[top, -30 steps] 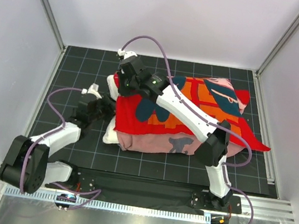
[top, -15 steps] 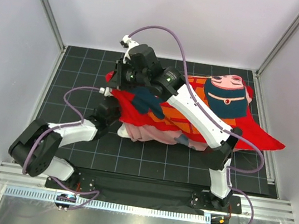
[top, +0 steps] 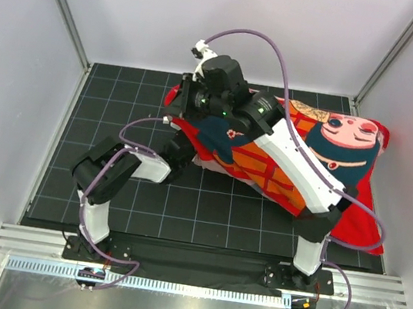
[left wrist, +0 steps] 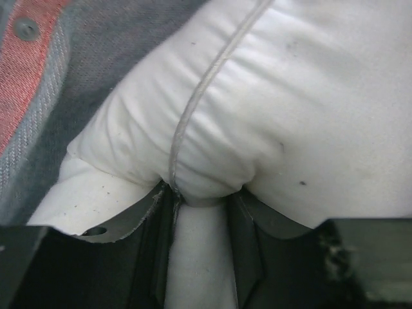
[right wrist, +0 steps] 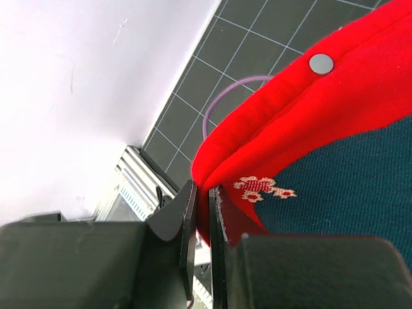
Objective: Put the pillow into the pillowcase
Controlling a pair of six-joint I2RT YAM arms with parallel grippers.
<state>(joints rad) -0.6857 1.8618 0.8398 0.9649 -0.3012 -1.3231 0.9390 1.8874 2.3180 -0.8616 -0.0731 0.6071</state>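
The red pillowcase point(top: 331, 154) with a cartoon face, dark blue hair and orange patterns lies stretched across the mat's middle and right. My right gripper point(top: 186, 99) at its far-left end is shut on the red hem point(right wrist: 257, 145), which has a snap button. The white pillow point(left wrist: 257, 109) is almost wholly covered by the case in the top view; only a small bit point(top: 204, 163) shows at the case's near-left edge. My left gripper point(top: 181, 144) reaches under the case there and is shut on a fold of the pillow's edge point(left wrist: 199, 199).
The black gridded mat point(top: 120, 110) is bounded by white walls at the left, back and right. A metal rail point(top: 197, 266) with both arm bases runs along the near edge. Purple cables loop above both arms.
The right gripper has pulled the case's hem up, and the whole case has shifted right over the pillow. The left arm has pushed in to the right with the pillow.
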